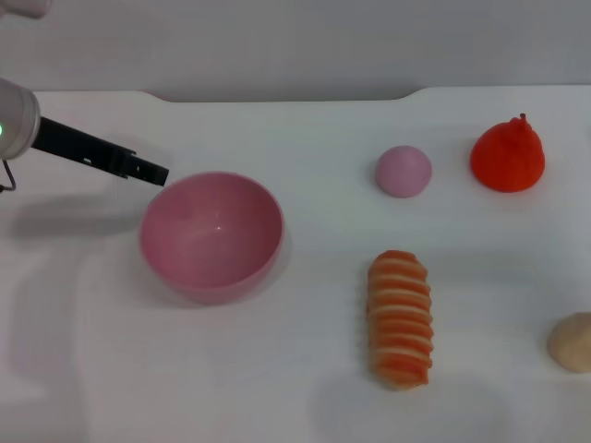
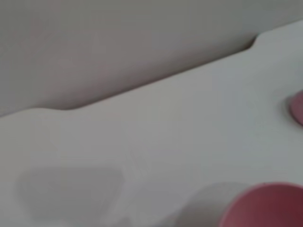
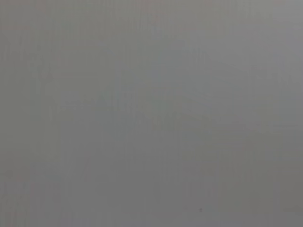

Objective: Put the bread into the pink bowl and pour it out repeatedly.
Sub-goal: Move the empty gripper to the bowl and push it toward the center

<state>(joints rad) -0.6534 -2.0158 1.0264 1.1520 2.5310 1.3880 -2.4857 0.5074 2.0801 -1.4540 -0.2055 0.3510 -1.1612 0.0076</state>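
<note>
The pink bowl [image 1: 211,235] stands upright and empty on the white table, left of the middle; part of its rim [image 2: 265,205] also shows in the left wrist view. The bread [image 1: 400,318], striped orange and cream, lies lengthwise on the table to the right of the bowl, well apart from it. My left gripper [image 1: 157,173] reaches in from the left, its black tip just above and beside the bowl's far left rim, holding nothing that I can see. The right gripper is out of view; its wrist view shows only plain grey.
A small pink ball [image 1: 404,171] and a red-orange ridged toy [image 1: 508,155] sit at the back right. A beige lump [image 1: 572,341] lies at the right edge. The table's back edge [image 1: 277,94] meets a grey wall.
</note>
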